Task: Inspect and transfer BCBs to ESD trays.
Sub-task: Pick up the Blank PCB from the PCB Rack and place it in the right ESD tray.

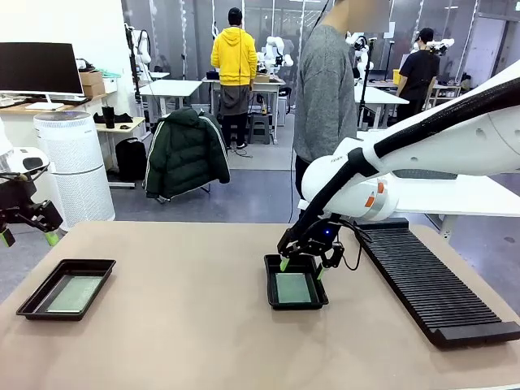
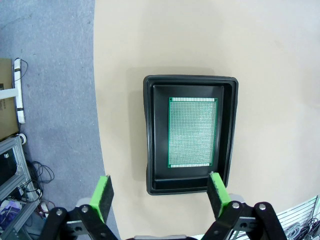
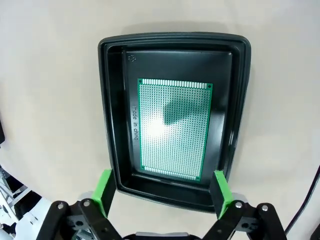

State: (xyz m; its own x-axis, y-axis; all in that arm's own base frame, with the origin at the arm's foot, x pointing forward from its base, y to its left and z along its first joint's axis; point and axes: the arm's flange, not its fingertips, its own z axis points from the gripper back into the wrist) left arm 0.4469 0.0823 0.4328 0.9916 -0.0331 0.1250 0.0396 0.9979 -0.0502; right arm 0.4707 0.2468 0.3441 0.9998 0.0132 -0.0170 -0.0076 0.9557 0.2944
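Green BCB (image 3: 175,127) lies lengthwise in ESD tray (image 3: 240,105).

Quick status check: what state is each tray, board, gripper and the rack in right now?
Left tray: holds one board.
Left board: flat in tray.
Right tray: holds one board.
Right board: flat in tray.
Left gripper: open, empty.
Right gripper: open, empty, above right tray.
Rack: no boards visible.

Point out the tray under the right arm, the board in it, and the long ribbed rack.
right tray (image 3: 115,100), right wrist view, bare floor near its wall.
board (image 3: 175,127), right wrist view, middle of its face.
ribbed rack (image 1: 431,284), front view, middle of its slotted top.
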